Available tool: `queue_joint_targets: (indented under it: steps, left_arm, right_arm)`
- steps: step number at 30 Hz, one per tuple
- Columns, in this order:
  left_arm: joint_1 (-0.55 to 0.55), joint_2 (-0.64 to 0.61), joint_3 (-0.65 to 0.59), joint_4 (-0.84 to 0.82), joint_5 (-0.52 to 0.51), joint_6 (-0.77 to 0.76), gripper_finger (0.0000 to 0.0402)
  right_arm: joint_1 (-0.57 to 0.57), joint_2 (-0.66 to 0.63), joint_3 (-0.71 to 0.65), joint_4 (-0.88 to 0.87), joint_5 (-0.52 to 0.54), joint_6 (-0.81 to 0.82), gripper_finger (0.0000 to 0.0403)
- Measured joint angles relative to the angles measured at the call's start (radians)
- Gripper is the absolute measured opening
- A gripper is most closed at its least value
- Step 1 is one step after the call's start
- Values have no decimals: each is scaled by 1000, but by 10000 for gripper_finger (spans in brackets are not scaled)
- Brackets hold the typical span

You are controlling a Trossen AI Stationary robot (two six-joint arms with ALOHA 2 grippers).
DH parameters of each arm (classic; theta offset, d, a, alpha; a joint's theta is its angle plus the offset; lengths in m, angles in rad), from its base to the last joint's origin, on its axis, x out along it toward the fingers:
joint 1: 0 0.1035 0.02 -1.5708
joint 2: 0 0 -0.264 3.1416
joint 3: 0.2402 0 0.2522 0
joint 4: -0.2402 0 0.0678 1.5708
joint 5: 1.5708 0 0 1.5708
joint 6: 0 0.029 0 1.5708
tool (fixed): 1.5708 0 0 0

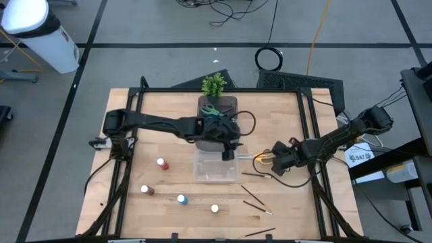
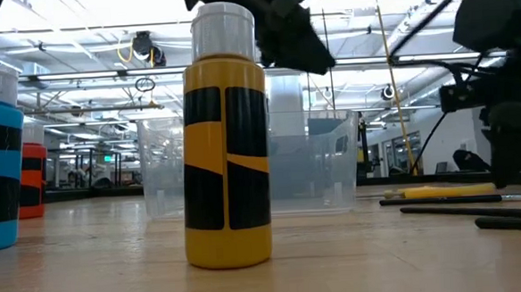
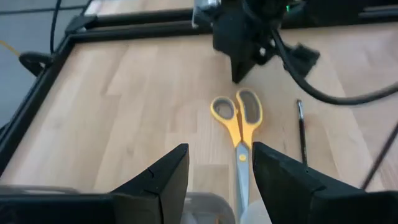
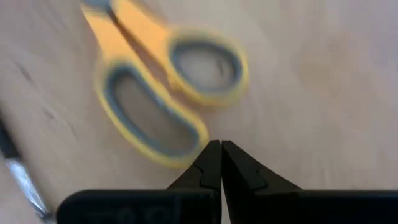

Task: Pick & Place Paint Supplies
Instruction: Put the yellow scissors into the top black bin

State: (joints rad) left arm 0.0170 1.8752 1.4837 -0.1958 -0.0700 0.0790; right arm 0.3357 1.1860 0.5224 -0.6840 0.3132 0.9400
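Yellow scissors point(image 4: 161, 93) lie just beyond closed right end effector point(image 4: 221, 163).

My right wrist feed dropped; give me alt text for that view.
The shut right tool points at bare wooden table, its tip just beside the grey-lined loops of the yellow-handled scissors lying flat. A thin dark paintbrush lies at the frame's edge.

Yellow-handled scissors point(image 3: 240, 128) are lying flat and closed on the wood at right of centre in the high view. Green-handled scissors point(image 1: 210, 109) are resting at upper centre. Four small paint bottles are standing upright at lower left: red point(image 1: 163, 164), brown point(image 1: 146, 190), blue point(image 1: 181, 200) and mustard yellow. Thin dark paintbrushes point(image 1: 254, 194) are lying scattered at lower right of centre.
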Motion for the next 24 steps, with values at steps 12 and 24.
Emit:
queue_joint_targets:
  steps: [12, 24]
  left_arm:
    - [0, -17, 3, 3, 0, 13, 189]
    - [-23, -15, -19, 14, 123, -12, 189]
  right_arm:
    - [-1, 9, 2, 266, -24, -137, 0]
    - [-38, 54, 8, 25, -45, 32, 0]
